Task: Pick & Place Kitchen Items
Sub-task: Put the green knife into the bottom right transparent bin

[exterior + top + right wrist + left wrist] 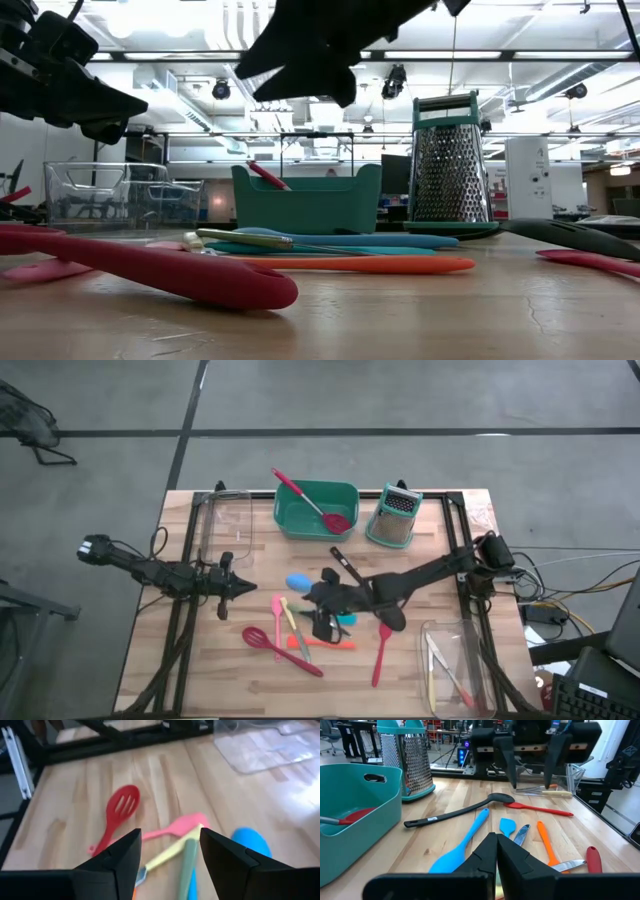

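Several slim utensils lie flat in a loose pile at mid-table: a blue spoon [298, 581], a pink spatula [179, 826], a yellow-handled knife [170, 851], an orange spatula [322, 644], a red slotted spoon [281, 650], a red spoon [382, 652] and a black ladle [456, 813]. My right gripper [170, 857] is open and empty, hovering above the pile [310, 70]. My left gripper [240, 588] is shut and empty, held above the table left of the pile [496, 855]. Another red spoon [318, 509] leans in the teal tub [290, 520].
A steel box grater [393, 518] stands right of the tub at the far edge. A clear container [228, 525] sits at the far left. Another clear container [470, 645] holding a few utensils sits at the near right. Bare wood lies near the front edge.
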